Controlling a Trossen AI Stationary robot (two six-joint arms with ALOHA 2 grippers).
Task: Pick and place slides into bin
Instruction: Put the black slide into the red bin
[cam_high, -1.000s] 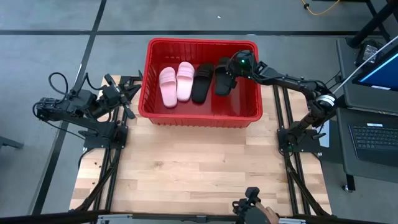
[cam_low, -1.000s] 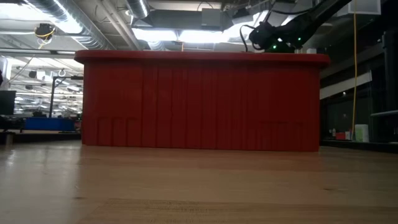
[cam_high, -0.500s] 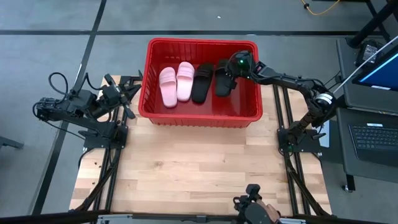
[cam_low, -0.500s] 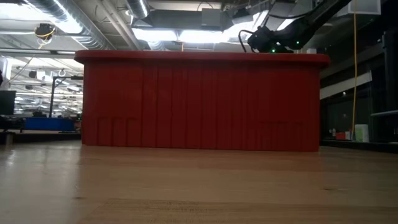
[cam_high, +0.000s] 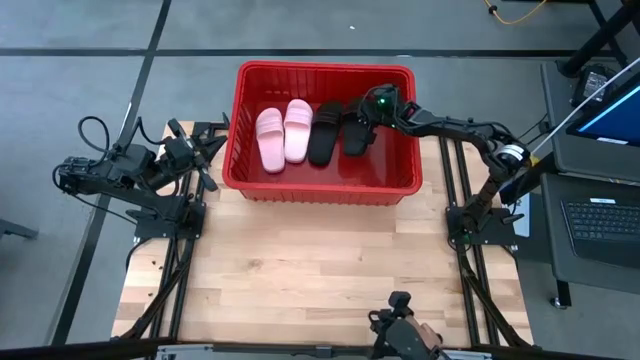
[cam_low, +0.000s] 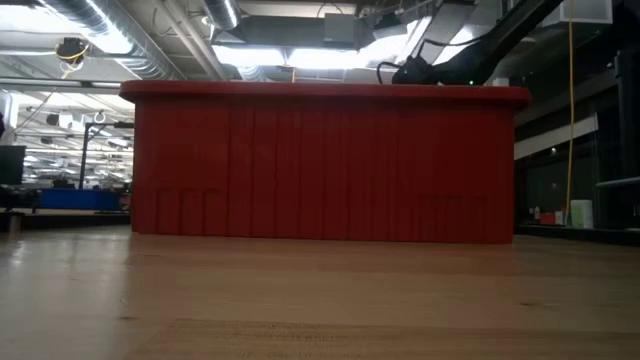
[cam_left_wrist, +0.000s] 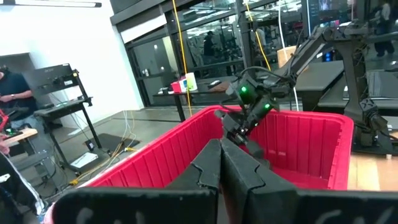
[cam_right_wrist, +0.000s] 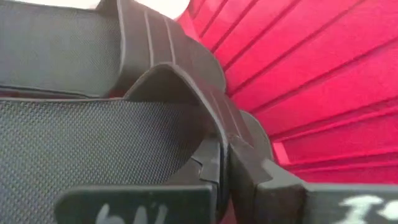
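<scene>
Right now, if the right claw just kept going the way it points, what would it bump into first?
The right gripper, shut on a black sandal's strap, points along the red basket. Beyond that sandal, probably the other black sandal, though depth is unclear.

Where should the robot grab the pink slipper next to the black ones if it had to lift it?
Probably by the wide strap of the pink slide, coming straight down from above. The strap arches up over the flat sole, so fingers could pinch it there. The black slide and the other pink one lie close beside it in the red bin, crowding its sides.
</scene>
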